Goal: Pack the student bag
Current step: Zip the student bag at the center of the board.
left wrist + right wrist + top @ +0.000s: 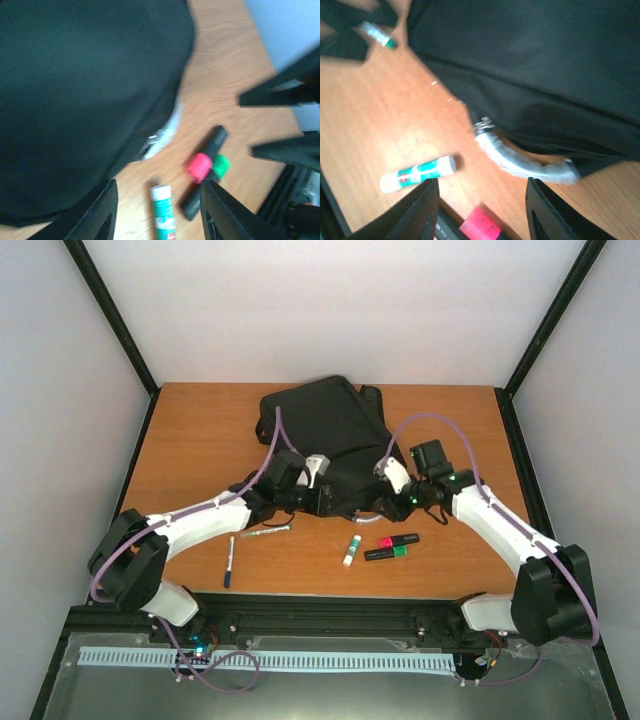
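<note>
We see left pincer [160,186] spread, empty, above glue stick [164,215]. Also right pincer [482,184] spread, empty. We find student bag [325,435] on counter [200,440], far middle, its near edge beside both pincers.

The student bag [545,65] fills much of the view, its grey loop handle [520,160] lying on the table [380,115] at the bag's near edge. A green-and-white glue stick [417,173] lies apart from it (a pink cap [481,225] peeks between the right gripper's [482,200] parted, empty fingers).
</note>
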Robot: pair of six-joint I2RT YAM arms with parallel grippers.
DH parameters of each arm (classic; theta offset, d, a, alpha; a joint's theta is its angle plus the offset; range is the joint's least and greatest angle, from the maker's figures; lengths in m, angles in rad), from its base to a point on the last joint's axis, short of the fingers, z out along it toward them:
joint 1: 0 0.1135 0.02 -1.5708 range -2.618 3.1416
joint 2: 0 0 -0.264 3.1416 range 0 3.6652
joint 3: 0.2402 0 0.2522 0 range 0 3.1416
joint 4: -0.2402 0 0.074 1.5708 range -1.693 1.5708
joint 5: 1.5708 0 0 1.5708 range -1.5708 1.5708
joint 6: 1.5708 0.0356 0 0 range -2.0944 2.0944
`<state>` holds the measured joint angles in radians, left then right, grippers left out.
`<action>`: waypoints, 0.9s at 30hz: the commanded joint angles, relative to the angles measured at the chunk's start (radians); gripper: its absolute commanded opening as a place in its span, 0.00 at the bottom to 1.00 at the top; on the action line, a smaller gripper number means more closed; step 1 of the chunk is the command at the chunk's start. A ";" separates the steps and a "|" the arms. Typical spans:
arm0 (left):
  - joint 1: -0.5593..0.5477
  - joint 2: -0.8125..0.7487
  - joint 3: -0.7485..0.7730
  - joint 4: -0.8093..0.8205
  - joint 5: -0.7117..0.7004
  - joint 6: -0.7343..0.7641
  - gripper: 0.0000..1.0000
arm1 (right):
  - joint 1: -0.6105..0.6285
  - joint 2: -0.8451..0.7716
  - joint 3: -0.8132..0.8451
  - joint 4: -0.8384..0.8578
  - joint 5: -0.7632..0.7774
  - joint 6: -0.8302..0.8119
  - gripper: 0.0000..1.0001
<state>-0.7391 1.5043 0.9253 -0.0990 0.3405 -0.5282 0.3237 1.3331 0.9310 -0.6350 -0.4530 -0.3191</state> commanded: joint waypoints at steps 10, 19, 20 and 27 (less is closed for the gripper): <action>0.106 -0.106 -0.206 0.126 -0.172 -0.321 0.78 | 0.141 0.203 0.018 0.084 -0.010 -0.075 0.47; 0.106 0.061 -0.124 0.216 -0.127 -0.311 0.74 | 0.089 0.329 0.110 0.174 0.089 -0.036 0.52; 0.106 0.081 -0.106 0.218 -0.113 -0.293 0.74 | 0.057 0.329 0.100 0.202 0.110 -0.029 0.52; 0.103 0.126 -0.124 0.367 -0.015 -0.209 0.71 | -0.057 0.305 0.096 0.256 0.119 0.045 0.52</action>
<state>-0.6365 1.6253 0.7959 0.1173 0.2447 -0.7929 0.2871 1.6764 1.0328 -0.4511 -0.3614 -0.3191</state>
